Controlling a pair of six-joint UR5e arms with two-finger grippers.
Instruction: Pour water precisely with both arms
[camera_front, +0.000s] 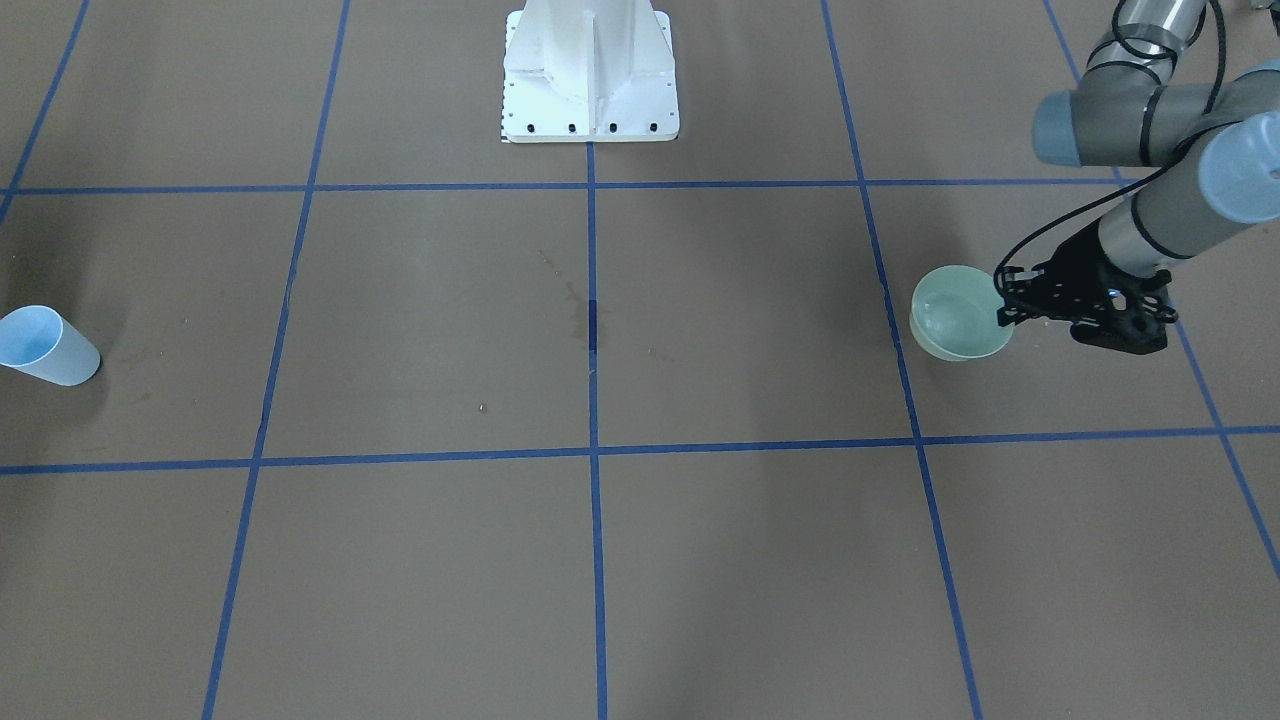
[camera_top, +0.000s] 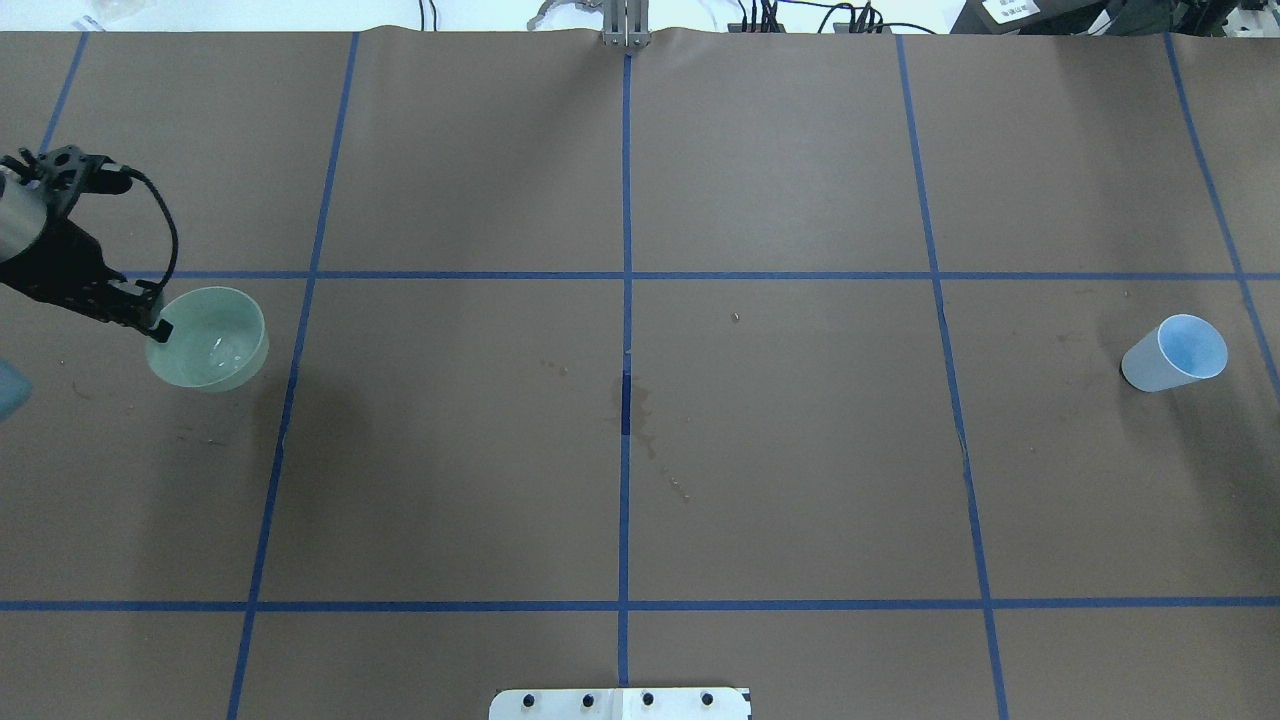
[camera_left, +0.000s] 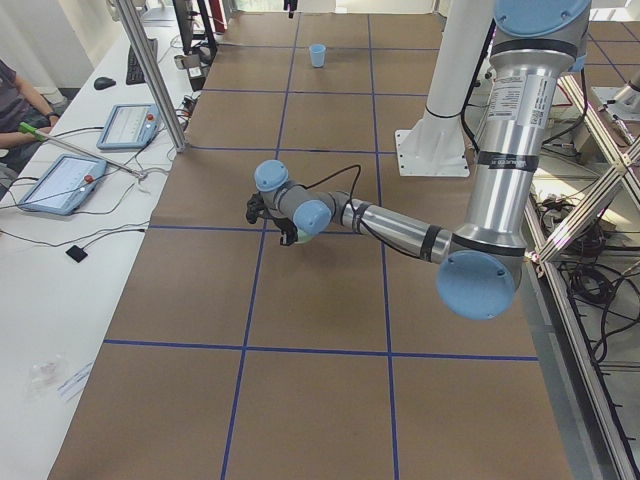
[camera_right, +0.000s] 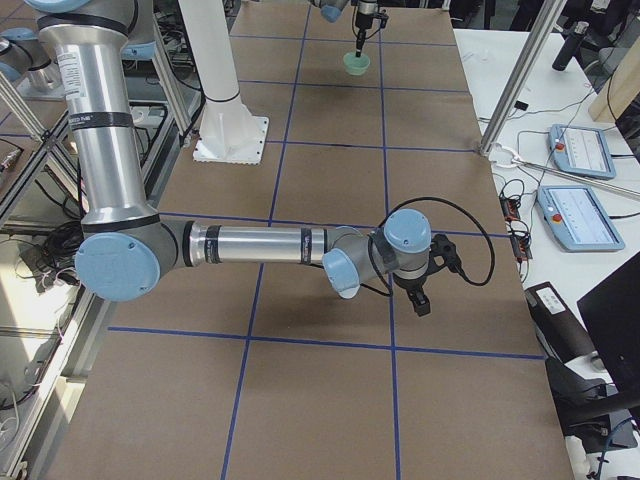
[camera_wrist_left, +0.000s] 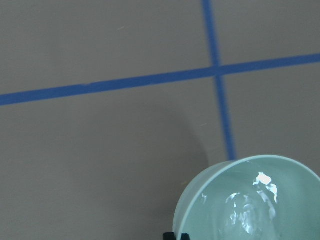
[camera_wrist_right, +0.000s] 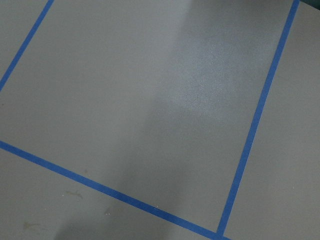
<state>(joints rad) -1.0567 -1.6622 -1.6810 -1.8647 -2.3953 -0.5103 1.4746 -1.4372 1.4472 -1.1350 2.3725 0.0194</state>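
Clear water (camera_wrist_left: 247, 212), white glints, inside pale-green bowl (camera_wrist_left: 192, 210)

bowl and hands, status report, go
Left hand pinching bowl rim; right hand elsewhere, state unreadable. Water glinting in bowl. Blue cup at right end, untouched.

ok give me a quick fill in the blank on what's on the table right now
1. The left gripper pinches the green bowl by its ____.
2. White glints inside the bowl show that it holds a little clear ____.
3. The cup at the far end of the table from the bowl is light ____.

Missing words: rim; water; blue.
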